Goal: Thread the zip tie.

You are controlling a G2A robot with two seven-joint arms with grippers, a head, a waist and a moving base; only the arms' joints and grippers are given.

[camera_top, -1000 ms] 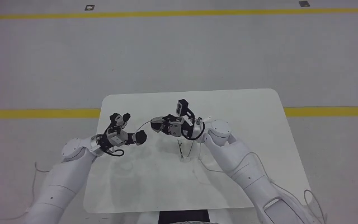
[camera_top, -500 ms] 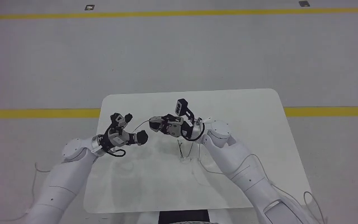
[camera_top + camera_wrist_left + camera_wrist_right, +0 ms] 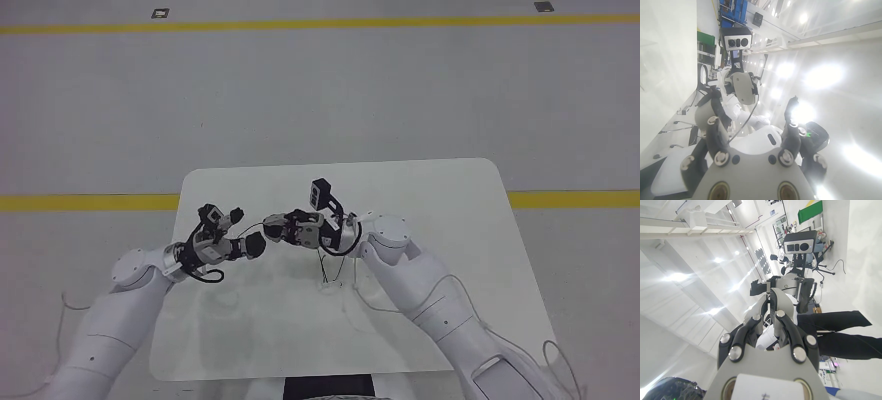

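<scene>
Well, the white table (image 3: pixel 460 200) is the biggest thing in front of me, and the work goes on in the air above its left half, somewhat nearer the far edge than the near one. The left gripper (image 3: pixel 245 229) is raised there with its black fingers (image 3: pixel 716 108) spread wide apart. The right gripper (image 3: pixel 271 228) faces it almost tip to tip. Its fingers are drawn together, and as far as I can judge they are pinched on the zip tie (image 3: pixel 745 123). That is a thin dark strap running from the right gripper's tip past one left finger toward the left gripper's base.

I'd reckon the strap weighs next to nothing. It looks springy rather than limp and probably slick, so it will likely bow and wander if pushed from far back. The better hold seems to be close behind the end being guided, flat sides between the pads, with the other gripper steadying the head. I can't tell which end is the head; it is too small.

Compared with a second ago, the gap has narrowed. Then a stretch of table showed between the grippers, with the strap arcing across it. Now the tips nearly meet, each gripper having edged toward the other. The left fingers are spread a little less wide than before.
</scene>
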